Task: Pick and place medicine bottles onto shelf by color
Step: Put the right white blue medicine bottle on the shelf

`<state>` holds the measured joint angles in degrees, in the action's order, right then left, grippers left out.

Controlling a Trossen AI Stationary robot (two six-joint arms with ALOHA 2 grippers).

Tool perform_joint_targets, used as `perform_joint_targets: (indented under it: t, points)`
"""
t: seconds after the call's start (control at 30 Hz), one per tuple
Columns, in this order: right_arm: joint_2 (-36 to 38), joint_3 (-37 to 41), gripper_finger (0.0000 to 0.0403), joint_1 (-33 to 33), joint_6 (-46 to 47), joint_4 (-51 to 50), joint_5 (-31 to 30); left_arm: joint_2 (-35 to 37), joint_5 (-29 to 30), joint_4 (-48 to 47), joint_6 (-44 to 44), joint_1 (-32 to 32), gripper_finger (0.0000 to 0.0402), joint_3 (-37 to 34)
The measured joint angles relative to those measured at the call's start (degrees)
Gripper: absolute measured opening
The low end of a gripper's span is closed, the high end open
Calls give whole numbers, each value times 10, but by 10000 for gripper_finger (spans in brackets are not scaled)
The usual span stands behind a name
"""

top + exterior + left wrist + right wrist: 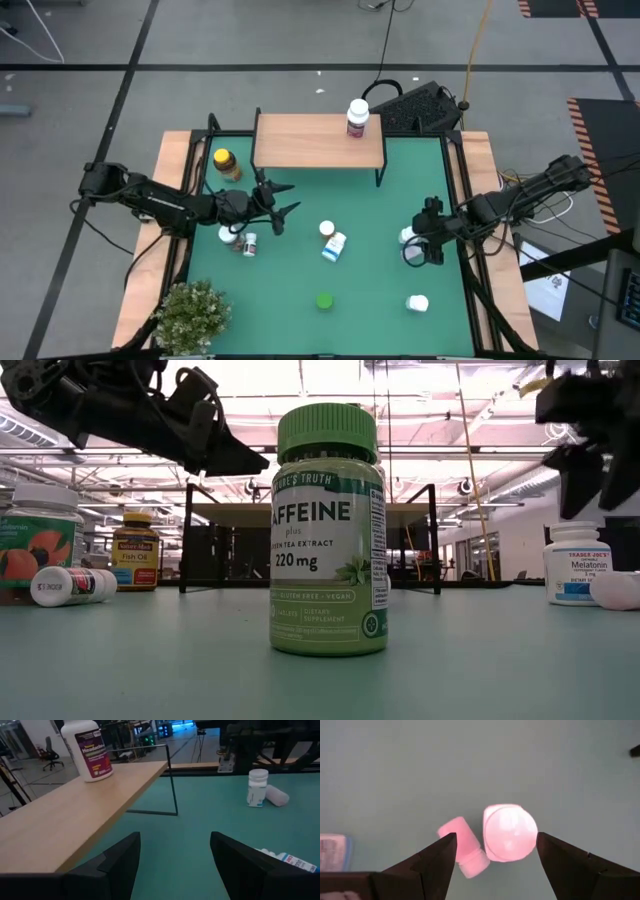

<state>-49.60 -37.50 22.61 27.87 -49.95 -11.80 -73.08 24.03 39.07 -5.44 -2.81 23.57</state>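
Observation:
The light-wood shelf (318,141) stands at the far side of the green mat, with one white red-labelled bottle (357,118) upright on it. My left gripper (283,200) is open and empty, held above the mat just in front of the shelf's left part (75,815). My right gripper (418,245) is open and points down above two white bottles at the right: one upright (510,832) and one lying on its side (465,847). Its fingers stand on either side of them, clear of both. A green bottle (330,530) stands near the front.
An amber yellow-capped bottle (227,163) stands left of the shelf. A green-labelled, white-capped bottle stands and a small white one lies under my left arm. A blue-white bottle (334,246) and a white-capped brown one (327,229) are mid-mat, and a white one (417,303) is front right. A potted plant (190,315) stands front left.

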Motion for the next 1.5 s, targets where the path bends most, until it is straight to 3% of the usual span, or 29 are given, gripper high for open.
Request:
perform_joint_targets:
  t: [0.7, 0.87, 1.1, 1.23, 1.5]
  points:
    - [0, 62, 264, -1, 2, 97, -30, 0, 0, -5, -8, -10, 246, 0]
    - [0, 76, 239, -1, 12, 102, -34, 0, 0, -25, -16, -14, 246, 0]
    - [1, 76, 169, -1, 1, 133, -45, 0, 0, -25, -16, -13, 246, 0]
    - [1, 76, 163, -1, -11, 157, -44, 0, 0, -25, -14, -14, 246, 0]
    - [1, -11, 177, -55, -128, 189, -26, 0, 0, -61, -4, -14, 246, 0]
